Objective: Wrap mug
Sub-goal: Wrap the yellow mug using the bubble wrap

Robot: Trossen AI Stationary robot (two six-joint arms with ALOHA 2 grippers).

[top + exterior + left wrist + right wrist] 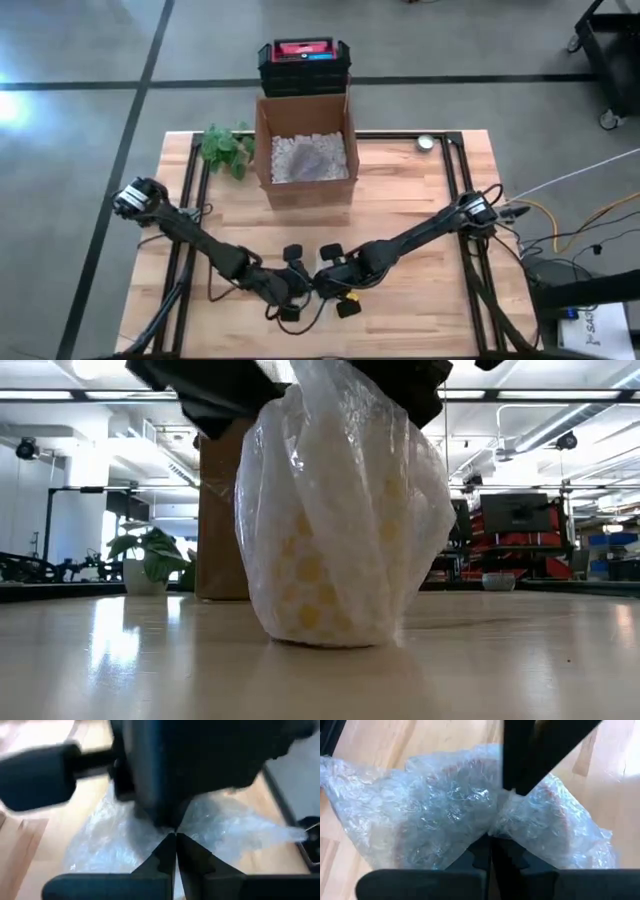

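A yellow mug point(318, 595) stands on the table near the front middle, inside clear bubble wrap point(340, 510) that is drawn up around it and gathered at the top. The mug shows only dimly through the plastic. Both grippers meet over it. My left gripper point(175, 839) is shut on the wrap from the left side and shows again in the high view as left gripper point(300, 282). My right gripper point(490, 839) is shut on the wrap from the right and shows as right gripper point(332, 274). In the low view only dark gripper bodies appear above the bundle. My left gripper pinches the gathered bubble wrap above the mug point(161, 831) between its two fingers, coming from above and pointing down. Several crumpled layers bunch there. The wrapped mug stands upright on the table below. My right gripper pinches a bunched fold of the wrap at the bundle's top point(506, 822) between its two fingers, also from above. It sits close beside the left gripper's fingers point(520, 765). The wrap spreads out to both sides below it.
An open cardboard box point(305, 150) of white packing fill stands at the far middle, with a green plant point(225, 148) at its left and stacked black crates point(303, 62) behind it. A small round object point(426, 143) lies far right. Bare wood point(420, 310) lies around the bundle.
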